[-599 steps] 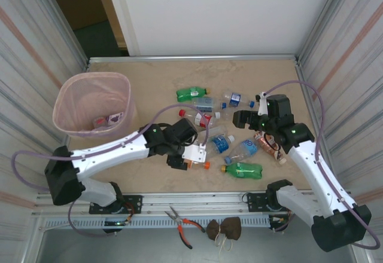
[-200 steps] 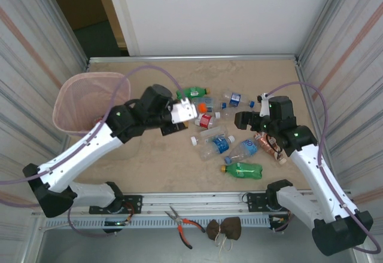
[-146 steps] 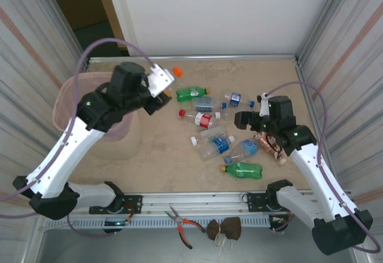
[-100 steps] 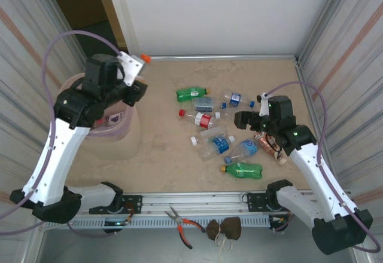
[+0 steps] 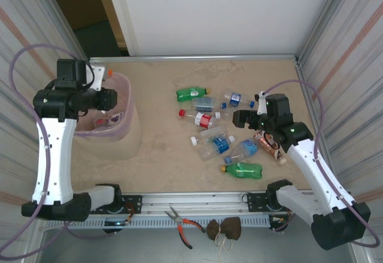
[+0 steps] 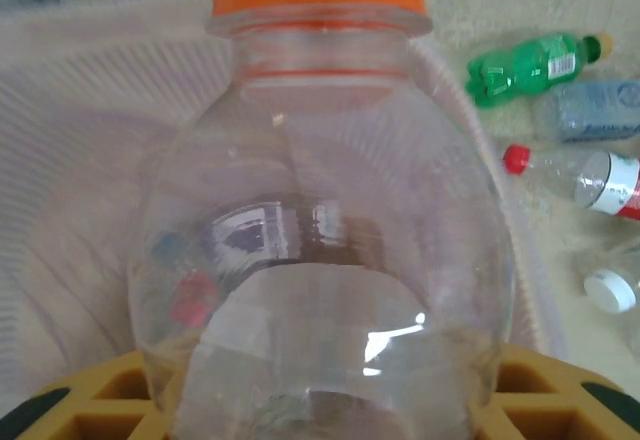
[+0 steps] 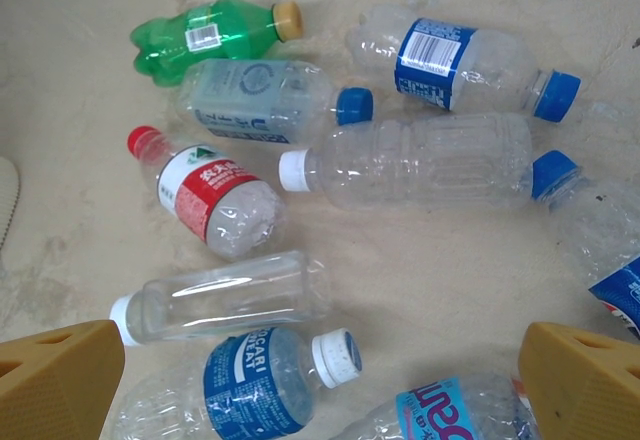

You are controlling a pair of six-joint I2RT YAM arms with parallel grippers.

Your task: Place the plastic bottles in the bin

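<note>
Clear orange-capped bottle [image 6: 325, 260] in left claw [image 6: 320, 405] over pink bin [image 5: 127, 104] rim, right claw [image 7: 320, 385] wide above loose bottles [image 7: 430, 165]

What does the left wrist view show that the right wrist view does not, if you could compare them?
Left wrist: a clear orange-capped bottle gripped by the left gripper, with the ribbed wall of the pink bin behind it. Right wrist: the right gripper open above the pile, with a blue-labelled bottle and a long white-capped bottle. Both: the green bottle, the red-labelled bottle and the pale-labelled bottle.
</note>
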